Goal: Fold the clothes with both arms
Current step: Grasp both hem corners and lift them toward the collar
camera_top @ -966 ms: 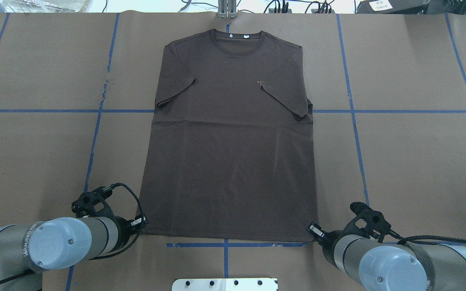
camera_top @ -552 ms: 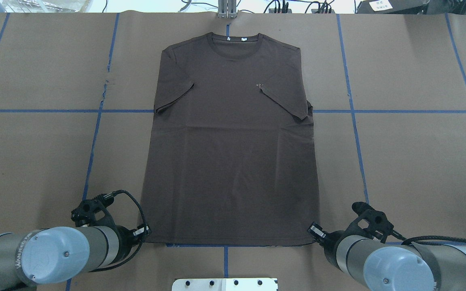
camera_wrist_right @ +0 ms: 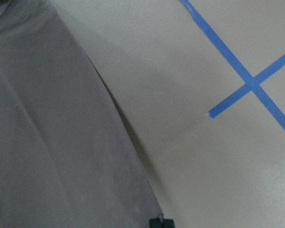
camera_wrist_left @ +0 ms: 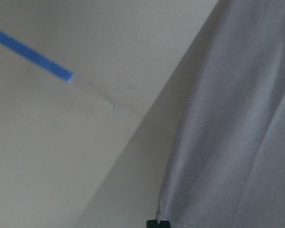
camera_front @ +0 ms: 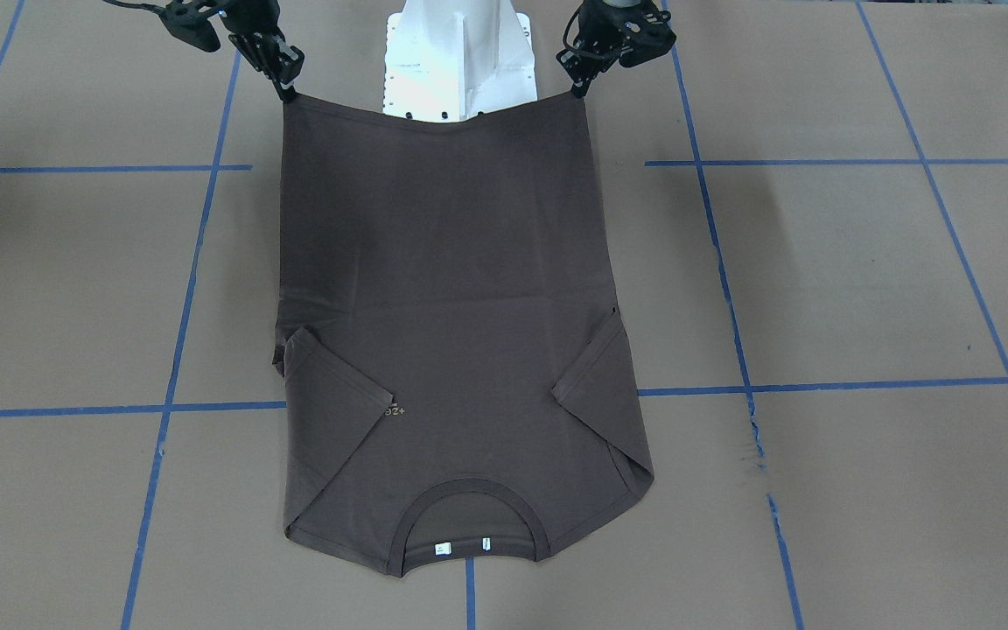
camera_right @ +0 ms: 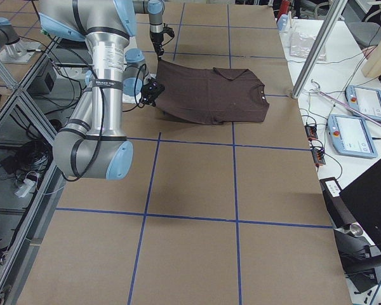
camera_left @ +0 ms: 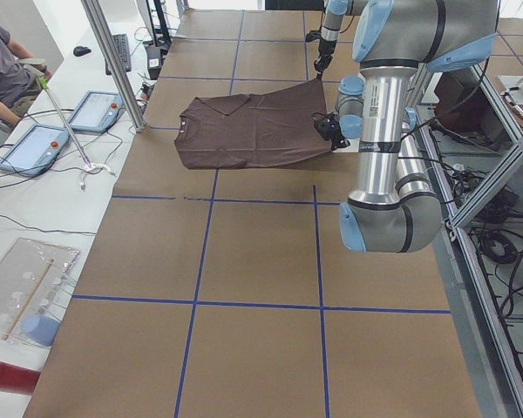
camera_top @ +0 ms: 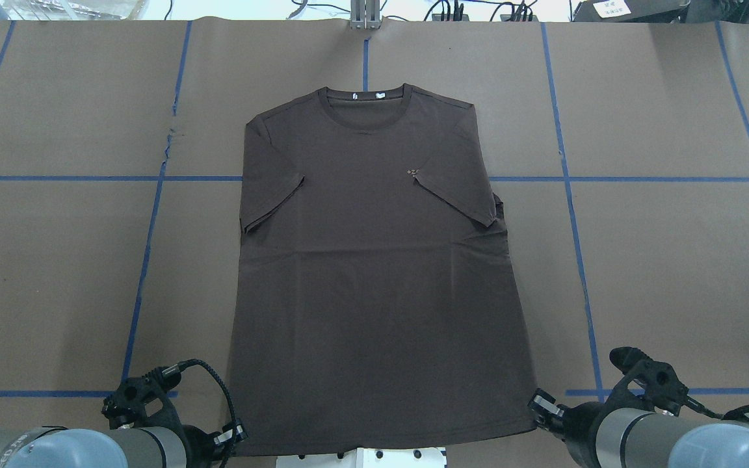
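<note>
The dark brown T-shirt [camera_top: 374, 273] lies face up with its collar [camera_top: 365, 97] far from the robot and both sleeves folded inward. The left gripper [camera_top: 235, 434] is shut on the hem's left corner, and the right gripper [camera_top: 539, 404] is shut on the right corner. Seen from the front, the left gripper [camera_front: 576, 87] and right gripper [camera_front: 287, 87] hold the hem [camera_front: 434, 114] taut and raised over the white pedestal base [camera_front: 460, 61]. Each wrist view shows the cloth edge, the T-shirt [camera_wrist_left: 237, 118] and the T-shirt [camera_wrist_right: 52, 133], running down to the fingertips.
Brown paper with blue tape lines [camera_top: 153, 227] covers the table [camera_top: 673, 273]. A metal post [camera_left: 113, 61] stands at the far edge. Beyond it a seated person [camera_left: 4, 61] and tablets [camera_left: 35, 148] are at a side bench.
Both grippers have drawn back toward the robot's base with the hem corners in them. The whole shirt has slid toward the robot, and its collar is now farther from the far edge.
</note>
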Robot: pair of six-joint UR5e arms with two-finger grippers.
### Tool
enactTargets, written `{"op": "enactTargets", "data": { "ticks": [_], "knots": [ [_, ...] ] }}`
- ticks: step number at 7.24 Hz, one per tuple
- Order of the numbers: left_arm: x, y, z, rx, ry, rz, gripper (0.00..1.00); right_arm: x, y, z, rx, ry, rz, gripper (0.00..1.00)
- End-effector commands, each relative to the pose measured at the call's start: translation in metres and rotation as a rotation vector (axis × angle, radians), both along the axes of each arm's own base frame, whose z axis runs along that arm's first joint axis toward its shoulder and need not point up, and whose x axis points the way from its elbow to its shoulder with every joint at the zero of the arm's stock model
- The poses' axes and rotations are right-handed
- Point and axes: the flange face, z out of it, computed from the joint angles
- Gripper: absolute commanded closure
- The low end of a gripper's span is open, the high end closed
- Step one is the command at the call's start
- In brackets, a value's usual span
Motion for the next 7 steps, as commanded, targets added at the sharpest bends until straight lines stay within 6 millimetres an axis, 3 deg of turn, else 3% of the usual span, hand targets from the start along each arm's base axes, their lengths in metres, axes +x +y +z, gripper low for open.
{"op": "enactTargets", "data": {
  "ticks": [1, 2, 3, 4, 5, 6, 7],
  "knots": [
    [-0.015, -0.039, -0.030, -0.001, 0.015, -0.070, 1.00, 0.015, -0.037, -0.015, 0.011, -0.034, 0.089, 1.00],
    [-0.030, -0.088, -0.049, 0.067, 0.046, -0.121, 1.00, 0.009, -0.068, -0.007, 0.043, 0.007, 0.133, 1.00],
    [-0.037, -0.150, -0.048, 0.186, 0.002, -0.151, 1.00, -0.012, -0.117, -0.021, 0.142, 0.050, 0.132, 1.00],
    [-0.039, -0.205, -0.035, 0.235, -0.057, -0.185, 1.00, -0.034, -0.173, -0.024, 0.183, 0.110, 0.139, 1.00],
    [-0.048, -0.257, -0.032, 0.277, -0.100, -0.231, 1.00, -0.041, -0.239, -0.022, 0.187, 0.146, 0.136, 1.00],
    [-0.048, -0.299, -0.024, 0.307, -0.120, -0.264, 1.00, -0.044, -0.307, -0.025, 0.198, 0.186, 0.135, 1.00],
    [-0.041, -0.338, 0.001, 0.321, -0.109, -0.308, 1.00, -0.035, -0.354, -0.014, 0.202, 0.236, 0.147, 1.00]
  ]
}}
